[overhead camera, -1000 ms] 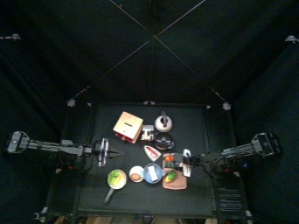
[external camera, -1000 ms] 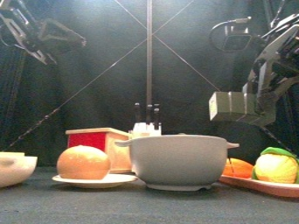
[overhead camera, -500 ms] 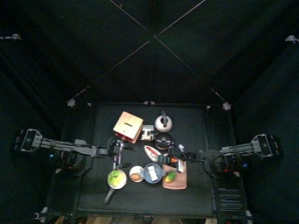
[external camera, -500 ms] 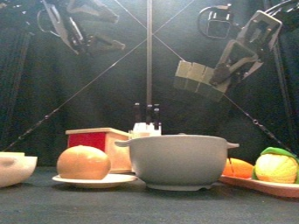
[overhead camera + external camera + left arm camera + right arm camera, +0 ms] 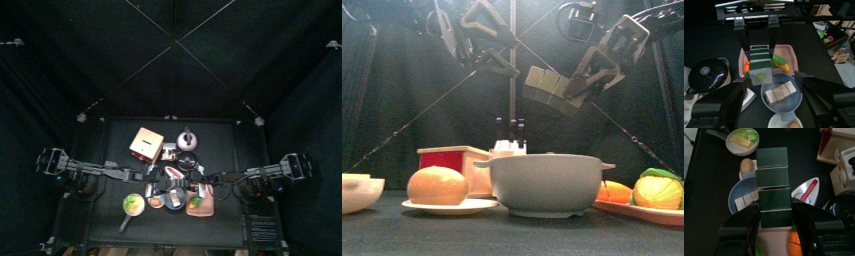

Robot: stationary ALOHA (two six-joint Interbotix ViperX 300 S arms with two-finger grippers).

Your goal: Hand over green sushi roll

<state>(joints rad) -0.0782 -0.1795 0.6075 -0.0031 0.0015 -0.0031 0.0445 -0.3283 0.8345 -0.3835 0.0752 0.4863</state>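
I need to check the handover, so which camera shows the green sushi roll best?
The right wrist view: the green sushi roll stands in the middle of the frame, held between the right gripper jaws. Left wrist view shows it end-on; front view shows it small and high; in the top view it is too small to tell.

Matt green sushi roll [image 5: 773, 187], matt bowl [image 5: 545, 184]

No legible text, label, brand, number or sign appears in any view. The green sushi roll [image 5: 773, 187] shows plain dark segments with no printing. The red box [image 5: 453, 160] on the table presents an unmarked face in the front view. The bowl [image 5: 545, 183] and the pink tray [image 5: 785, 51] carry no visible markings. Objects in the top view are too small to read.
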